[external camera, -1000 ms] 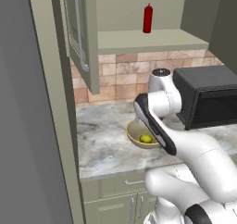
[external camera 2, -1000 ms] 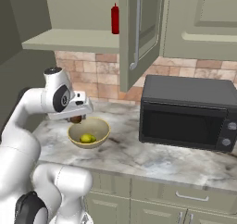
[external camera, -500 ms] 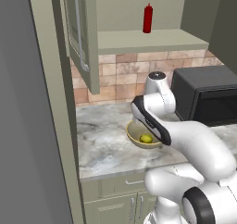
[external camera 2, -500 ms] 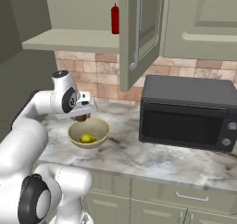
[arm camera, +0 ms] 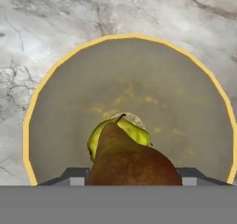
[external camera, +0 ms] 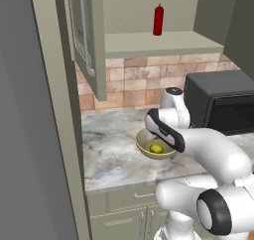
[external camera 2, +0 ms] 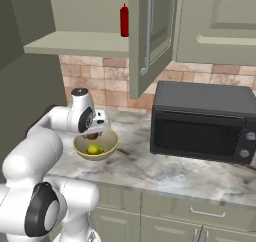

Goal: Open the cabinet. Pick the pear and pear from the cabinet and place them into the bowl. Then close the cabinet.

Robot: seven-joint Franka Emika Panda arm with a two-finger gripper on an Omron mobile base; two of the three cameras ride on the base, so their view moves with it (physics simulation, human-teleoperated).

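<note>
The end effector [external camera 2: 92,135] hovers over the golden-tan bowl [arm camera: 55,126], clamped on a brownish pear [arm camera: 132,165]. A second, yellow-green pear [external camera: 157,148] lies in the bowl at its centre. The bowl sits on the marble countertop [external camera: 109,154]; the cabinet [external camera: 89,40] at 12 o'clock stands open.
</note>
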